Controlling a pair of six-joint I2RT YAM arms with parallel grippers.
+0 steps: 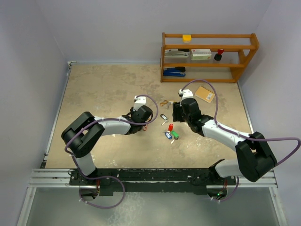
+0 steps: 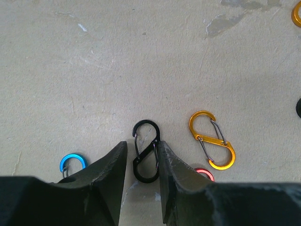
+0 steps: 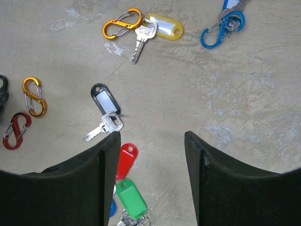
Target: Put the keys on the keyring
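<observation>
Left gripper (image 2: 141, 147) jaws stand narrowly apart astride a black S-clip (image 2: 146, 153) lying on the bench (image 2: 94, 70). Right gripper (image 3: 151, 139) jaws gape wide and empty. From them, a black-tagged key (image 3: 104, 110) lies at ten o'clock, a yellow-tagged key (image 3: 160, 27) at twelve, and a red key tag (image 3: 126, 160) and green key tag (image 3: 131, 197) at seven.

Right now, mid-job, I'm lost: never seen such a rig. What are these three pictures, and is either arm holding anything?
The left arm and right arm are robots bolted to a table. The overhead picture looks down from behind them; the others come from a camera on each wrist. Left wrist: the left pincer straddles a black S-clip, seemingly unclamped, beside an orange S-clip. Right wrist: the right pincer is open and empty near a black-tagged key, a red tag and a green tag. A yellow-tagged key appears hooked on another orange clip.
</observation>
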